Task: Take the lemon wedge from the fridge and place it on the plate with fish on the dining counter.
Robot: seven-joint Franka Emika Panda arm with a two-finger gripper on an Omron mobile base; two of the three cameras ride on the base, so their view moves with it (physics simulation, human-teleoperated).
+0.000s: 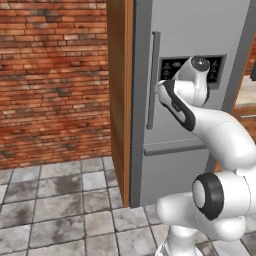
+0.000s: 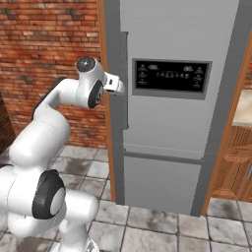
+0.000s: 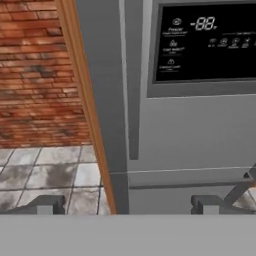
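We face the grey steel fridge [image 2: 167, 142], its door shut, black dispenser panel [image 3: 205, 42] on the upper front. Our gripper [image 3: 127, 204] hangs just before the door with jaws wide apart and empty, the long vertical bar handle [image 3: 131, 80] between them. A brick wall [image 1: 50, 75] stands left, above the tiled floor [image 1: 55, 205].

The fridge [image 2: 172, 123] stands upright on the tiled floor [image 1: 55, 200], its door closed. The vertical bar handle [image 1: 152, 80] runs along the door's left edge; the dispenser panel [image 2: 170, 77] sits to its right, in the upper door. A wooden side panel [image 1: 119, 100] adjoins the fridge's left side. The brick wall [image 1: 50, 75] lies left of that panel. The claw [image 3: 127, 205] faces the door, level with the handle's middle.
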